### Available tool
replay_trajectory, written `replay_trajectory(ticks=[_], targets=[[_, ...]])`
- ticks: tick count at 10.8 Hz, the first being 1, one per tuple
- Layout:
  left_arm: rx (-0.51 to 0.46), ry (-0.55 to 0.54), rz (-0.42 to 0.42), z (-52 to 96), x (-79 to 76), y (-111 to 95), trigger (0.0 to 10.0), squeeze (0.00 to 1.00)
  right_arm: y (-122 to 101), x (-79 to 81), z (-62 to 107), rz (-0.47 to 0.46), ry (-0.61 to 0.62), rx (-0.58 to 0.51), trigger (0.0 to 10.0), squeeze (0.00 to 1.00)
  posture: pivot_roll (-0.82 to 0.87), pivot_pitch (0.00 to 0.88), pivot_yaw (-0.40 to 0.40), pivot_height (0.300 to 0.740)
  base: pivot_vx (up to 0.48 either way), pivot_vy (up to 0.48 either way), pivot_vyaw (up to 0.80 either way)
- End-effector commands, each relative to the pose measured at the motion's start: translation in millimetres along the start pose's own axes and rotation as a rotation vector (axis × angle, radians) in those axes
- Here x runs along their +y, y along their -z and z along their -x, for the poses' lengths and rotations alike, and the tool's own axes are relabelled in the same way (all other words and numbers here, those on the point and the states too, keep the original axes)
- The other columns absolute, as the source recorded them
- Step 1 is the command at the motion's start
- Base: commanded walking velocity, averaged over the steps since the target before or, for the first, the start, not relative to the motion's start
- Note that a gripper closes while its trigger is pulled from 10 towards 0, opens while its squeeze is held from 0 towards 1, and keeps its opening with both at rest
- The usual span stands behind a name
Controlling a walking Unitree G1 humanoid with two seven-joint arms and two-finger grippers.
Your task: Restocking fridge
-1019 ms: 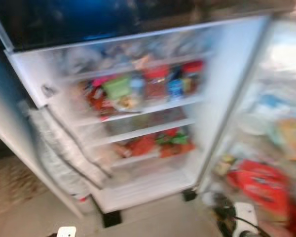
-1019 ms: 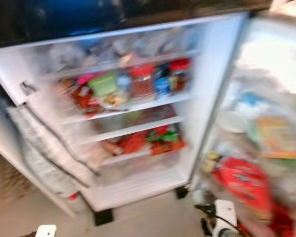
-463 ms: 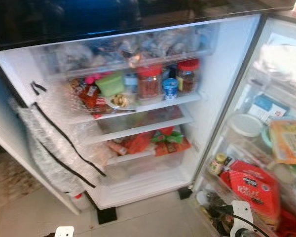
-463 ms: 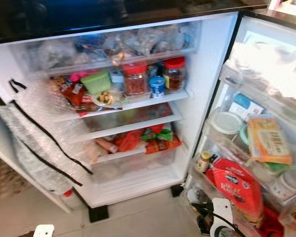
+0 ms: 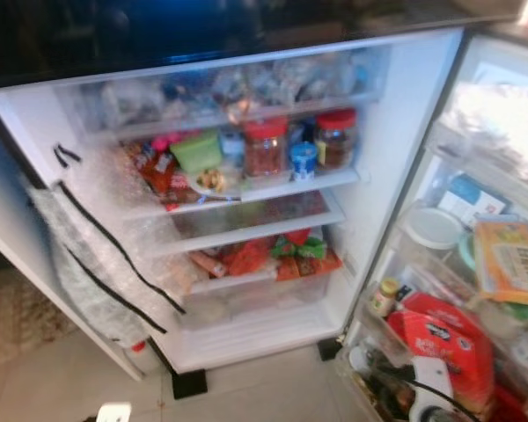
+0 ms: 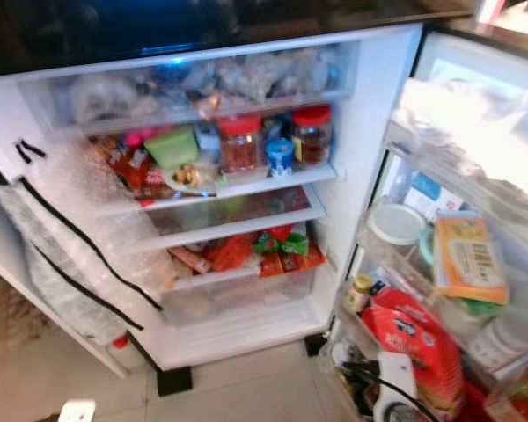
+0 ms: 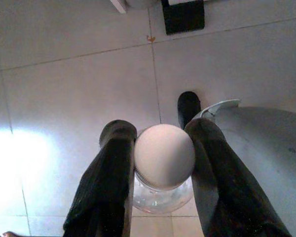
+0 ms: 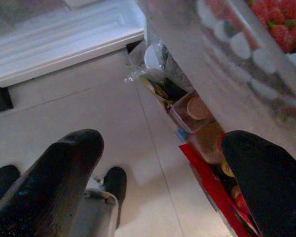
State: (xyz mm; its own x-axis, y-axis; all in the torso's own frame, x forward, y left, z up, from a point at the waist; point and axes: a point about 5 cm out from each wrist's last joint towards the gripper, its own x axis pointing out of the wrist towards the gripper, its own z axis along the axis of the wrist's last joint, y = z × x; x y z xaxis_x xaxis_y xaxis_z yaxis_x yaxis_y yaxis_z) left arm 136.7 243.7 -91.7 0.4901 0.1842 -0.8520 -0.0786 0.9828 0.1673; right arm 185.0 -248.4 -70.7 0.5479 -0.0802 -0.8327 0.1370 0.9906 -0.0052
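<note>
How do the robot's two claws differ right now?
The left gripper is shut on a clear jar with a pale round lid, its black fingers pressing each side of the lid. The right gripper is open and holds nothing, its fingers spread wide. The left gripper hangs over bare floor tiles; the right gripper hangs beside the lower door shelf of the fridge. Both point downward and have two long black fingers.

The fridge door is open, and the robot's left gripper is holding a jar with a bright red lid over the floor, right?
Almost. The fridge is open and the left gripper is shut on a clear jar above the tiled floor, but the left wrist view shows its lid is pale, off-white, not red. The red-lidded jars sit on a shelf inside.
</note>
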Motion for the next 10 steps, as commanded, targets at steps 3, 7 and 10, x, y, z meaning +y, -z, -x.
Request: replay_trajectory(ticks=[3,7,10], targets=[[-0.001,0.001,-0.02,-0.1,0.9,-0.9,10.0,0.0,0.3,-1.9,0.4,0.007,0.004,0.008,10.0,0.0,-0.02,0.0,0.032,0.74,0.0,-0.286,0.0],[-0.01,0.001,-0.017,-0.1,0.6,-1.6,10.0,0.0,0.2,-2.2,0.4,0.01,0.002,0.009,10.0,0.0,-0.02,0.0,0.029,0.74,0.0,-0.275,0.0],[-0.091,-0.027,-0.018,0.5,1.7,-8.7,10.0,0.0,0.4,-2.4,0.5,0.007,-0.006,0.012,10.0,0.0,-0.02,0.0,0.026,0.74,0.0,0.0,0.0]])
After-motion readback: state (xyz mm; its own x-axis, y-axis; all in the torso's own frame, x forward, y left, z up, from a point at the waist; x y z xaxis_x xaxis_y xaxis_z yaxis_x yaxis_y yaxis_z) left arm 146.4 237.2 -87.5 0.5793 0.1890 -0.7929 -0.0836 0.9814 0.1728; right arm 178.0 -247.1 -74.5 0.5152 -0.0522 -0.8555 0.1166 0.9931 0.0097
